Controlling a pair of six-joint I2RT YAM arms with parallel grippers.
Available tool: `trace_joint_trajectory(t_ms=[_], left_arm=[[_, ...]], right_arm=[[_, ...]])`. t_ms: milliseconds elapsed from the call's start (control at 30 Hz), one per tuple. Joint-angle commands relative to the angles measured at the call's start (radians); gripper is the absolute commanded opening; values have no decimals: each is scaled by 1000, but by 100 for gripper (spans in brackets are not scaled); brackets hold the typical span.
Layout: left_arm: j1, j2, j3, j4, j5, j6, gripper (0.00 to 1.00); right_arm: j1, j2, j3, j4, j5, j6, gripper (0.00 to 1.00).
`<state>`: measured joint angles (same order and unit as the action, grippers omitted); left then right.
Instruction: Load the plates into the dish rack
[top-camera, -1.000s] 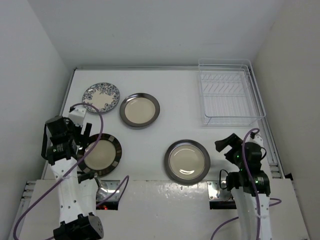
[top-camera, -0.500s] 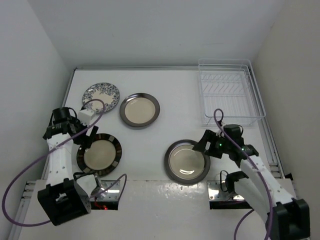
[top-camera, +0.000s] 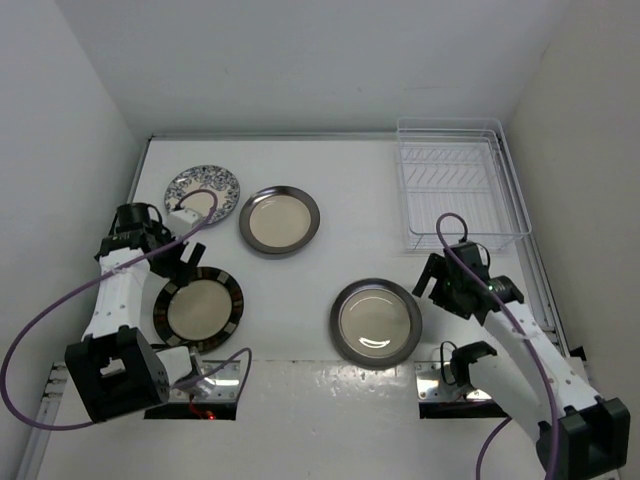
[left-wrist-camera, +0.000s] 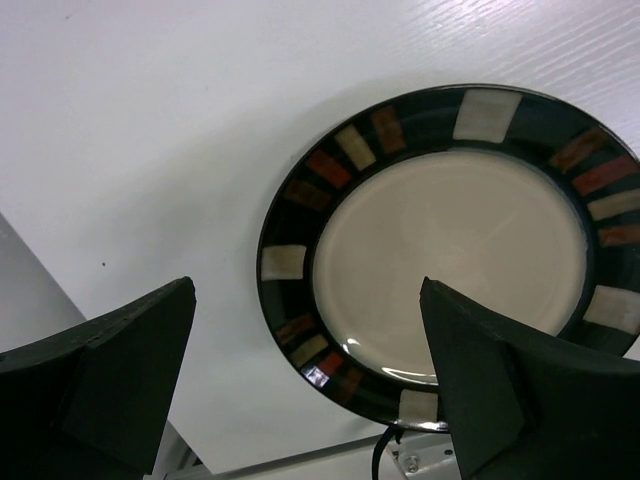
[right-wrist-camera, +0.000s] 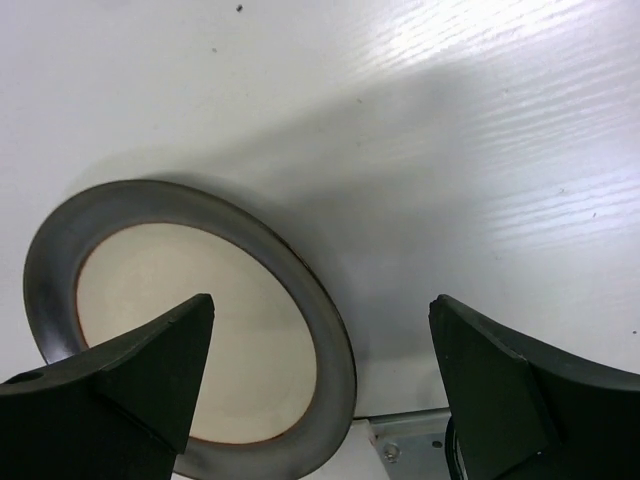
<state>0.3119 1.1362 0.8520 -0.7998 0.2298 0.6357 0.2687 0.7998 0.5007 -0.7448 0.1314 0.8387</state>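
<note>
Four plates lie flat on the white table. A blue floral plate (top-camera: 202, 194) is at the back left, with a grey-rimmed plate (top-camera: 279, 219) beside it. A black-rimmed plate with coloured blocks (top-camera: 198, 309) (left-wrist-camera: 450, 240) is at the near left. Another grey-rimmed plate (top-camera: 376, 322) (right-wrist-camera: 190, 320) is near the middle front. The dish rack (top-camera: 466, 240) stands empty at the back right. My left gripper (top-camera: 183, 266) (left-wrist-camera: 310, 400) is open above the far left edge of the black-rimmed plate. My right gripper (top-camera: 432, 288) (right-wrist-camera: 320, 390) is open above the right rim of the near grey-rimmed plate.
White walls close in the table on the left, back and right. A metal mounting plate (right-wrist-camera: 400, 440) and the table's near edge lie just below both near plates. Purple cables loop from both arms.
Both arms have shifted and lowered a little over the table. The left gripper now hovers at the black-rimmed plate, the right gripper has shifted to the grey-rimmed plate's edge.
</note>
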Motion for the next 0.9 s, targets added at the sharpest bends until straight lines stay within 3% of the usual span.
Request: trace_joint_trajectory(t_ms=[0,167,467,567,600,667,700,733,867], left_arm=[[-20,10,22,43,39,-18,100],[-39,10,22,54,13,-27,100],[-48,-9,22,54,-44,-27,100],[-57,-9,32,54,-44,-27,100],[-57,-9,41,54,-44,-36,100],[-57,-9,41,54,-44,-45,100],[-57,0,41,54,-44,-45,100],[-57,0,41,54,-44,-45,100],[-57,0,50,54,-44,-63,100]], right_arm=[[3,15,18,-45,21,-3,89],[1,62,-211,159,-162,89,83],[15,88,-476,546,-364,168,59],[15,90,-557,654,-389,218,45],[14,96,-576,686,-388,233,34],[14,114,-584,702,-378,218,21],[12,114,-584,702,-380,218,21],[9,128,-579,714,-380,203,4],[9,130,-531,737,-406,135,0]])
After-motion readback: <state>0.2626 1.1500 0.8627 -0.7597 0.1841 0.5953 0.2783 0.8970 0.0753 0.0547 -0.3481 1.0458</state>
